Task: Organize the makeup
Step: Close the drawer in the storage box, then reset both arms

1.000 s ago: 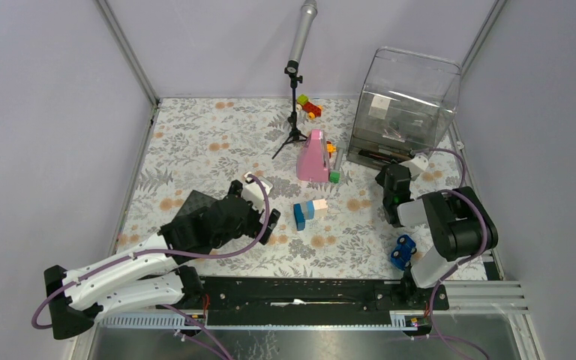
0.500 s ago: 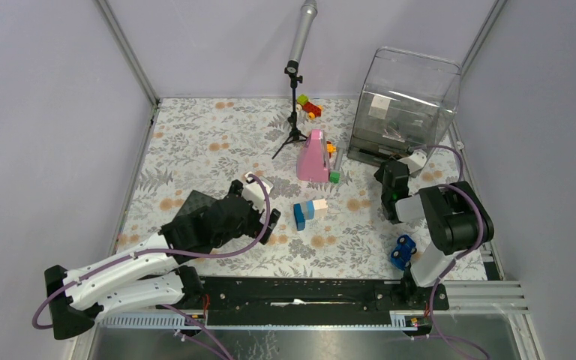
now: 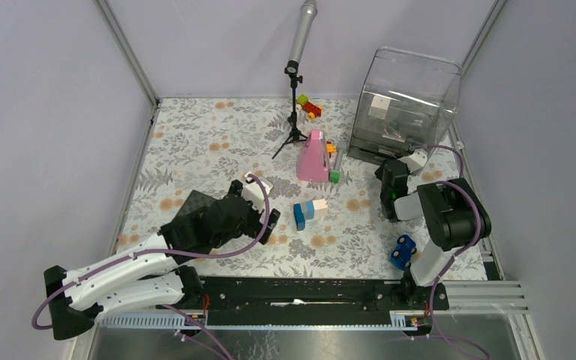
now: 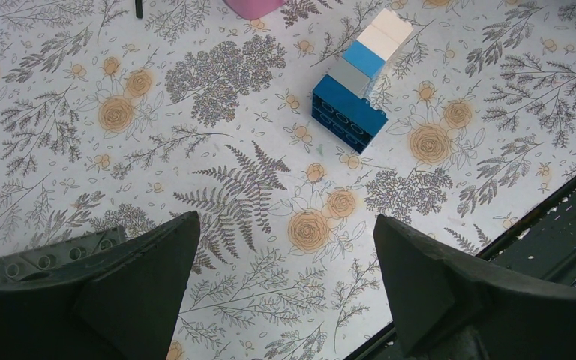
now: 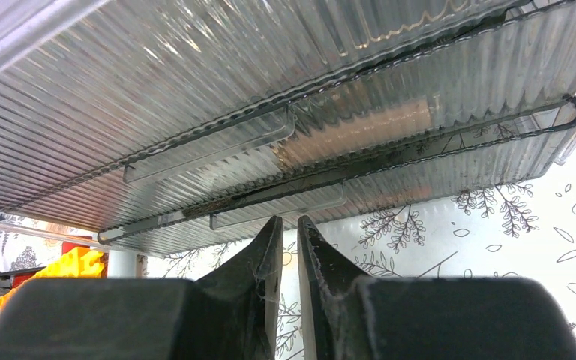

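Note:
Makeup shows through the ribbed drawer fronts of the clear organizer point(image 5: 195, 90): a long dark slender item point(image 5: 330, 177) and a peach shape point(image 5: 367, 124). My right gripper point(image 5: 290, 221) points at the lower drawer handle point(image 5: 277, 211), its jaws closed to a thin slit with nothing between them. From above, the right gripper point(image 3: 387, 169) sits at the middle of the organizer's point(image 3: 409, 97) front. A flat dark square point(image 3: 193, 204) lies half under my left arm. The left gripper point(image 4: 285, 225) hangs wide open over bare tablecloth and holds nothing.
A tall pink cone point(image 3: 313, 156) with small blocks beside it stands mid-table. Blue and white blocks point(image 3: 309, 211) lie in front of the left gripper point(image 3: 268, 225). A blue toy car point(image 3: 403, 251) sits by the right arm's base. A microphone stand point(image 3: 295, 90) stands at the back.
The right gripper has shifted a little up towards the organizer's front. The left arm has not moved.

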`<action>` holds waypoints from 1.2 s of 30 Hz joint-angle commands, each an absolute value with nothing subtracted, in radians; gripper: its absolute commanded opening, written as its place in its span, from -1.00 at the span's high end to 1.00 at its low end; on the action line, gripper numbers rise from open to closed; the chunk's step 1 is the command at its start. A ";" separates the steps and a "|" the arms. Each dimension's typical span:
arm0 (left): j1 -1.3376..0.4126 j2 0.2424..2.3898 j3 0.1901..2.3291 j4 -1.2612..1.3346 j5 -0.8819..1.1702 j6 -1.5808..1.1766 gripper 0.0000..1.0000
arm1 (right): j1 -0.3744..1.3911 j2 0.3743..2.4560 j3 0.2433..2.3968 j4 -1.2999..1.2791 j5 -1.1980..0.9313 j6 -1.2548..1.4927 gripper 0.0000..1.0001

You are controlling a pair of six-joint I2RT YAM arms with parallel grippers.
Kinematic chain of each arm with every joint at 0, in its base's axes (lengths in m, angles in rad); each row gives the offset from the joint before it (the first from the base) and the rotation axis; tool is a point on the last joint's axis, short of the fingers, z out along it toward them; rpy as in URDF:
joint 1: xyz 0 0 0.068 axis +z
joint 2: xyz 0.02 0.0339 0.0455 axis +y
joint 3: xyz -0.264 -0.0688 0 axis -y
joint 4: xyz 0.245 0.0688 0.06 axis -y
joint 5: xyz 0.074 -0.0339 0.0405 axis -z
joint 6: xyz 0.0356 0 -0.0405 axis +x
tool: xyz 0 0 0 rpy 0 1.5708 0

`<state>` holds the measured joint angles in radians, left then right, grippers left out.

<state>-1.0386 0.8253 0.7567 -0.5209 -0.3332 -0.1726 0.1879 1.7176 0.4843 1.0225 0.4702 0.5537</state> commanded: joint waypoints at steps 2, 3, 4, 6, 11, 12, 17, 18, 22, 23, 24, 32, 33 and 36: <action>-1.033 0.799 0.759 -0.472 -0.314 -0.158 -0.93 | 0.190 1.741 0.521 1.103 0.525 0.530 0.60; -1.032 0.798 0.760 -0.472 -0.314 -0.158 -0.93 | 0.190 1.745 0.523 1.108 0.524 0.527 0.60; -1.032 0.798 0.759 -0.471 -0.316 -0.158 -0.93 | 0.190 1.748 0.526 1.111 0.522 0.524 0.60; -1.032 0.795 0.758 -0.470 -0.316 -0.158 -0.93 | 0.190 1.748 0.527 1.119 0.508 0.515 0.60; -1.032 0.783 0.755 -0.471 -0.320 -0.160 -0.93 | 0.190 1.672 0.507 1.086 0.450 0.513 0.60; -1.033 0.779 0.755 -0.471 -0.322 -0.161 -0.93 | 0.191 1.642 0.498 1.060 0.435 0.520 0.60; -1.024 0.731 0.738 -0.450 -0.328 -0.163 -0.96 | 0.190 1.408 0.477 0.804 0.269 0.573 0.56; -1.021 0.715 0.732 -0.444 -0.332 -0.163 -0.97 | 0.190 1.358 0.475 0.751 0.228 0.579 0.55; -1.016 0.648 0.713 -0.421 -0.354 -0.172 -0.98 | 0.191 1.147 0.502 0.468 0.080 0.573 0.44; -1.016 0.631 0.709 -0.415 -0.363 -0.173 -0.98 | 0.190 1.091 0.526 0.365 0.051 0.568 0.41; -1.016 0.614 0.704 -0.410 -0.379 -0.177 -0.98 | 0.190 1.038 0.551 0.266 0.025 0.561 0.35; -1.014 0.527 0.727 -0.458 -0.479 -0.304 -0.98 | 0.190 0.719 0.734 -0.333 -0.112 0.464 -0.53; -1.014 0.518 0.737 -0.477 -0.483 -0.329 -0.98 | 0.190 0.691 0.744 -0.370 -0.119 0.451 -0.59; -1.014 0.482 0.727 -0.516 -0.532 -0.393 -0.98 | 0.190 0.617 0.754 -0.451 -0.131 0.400 -0.71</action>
<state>-1.0183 0.5220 0.7006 -0.4862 -0.4507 -0.2836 0.1879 0.6891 0.7155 -0.2028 -0.0685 0.4889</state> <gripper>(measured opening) 0.986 0.826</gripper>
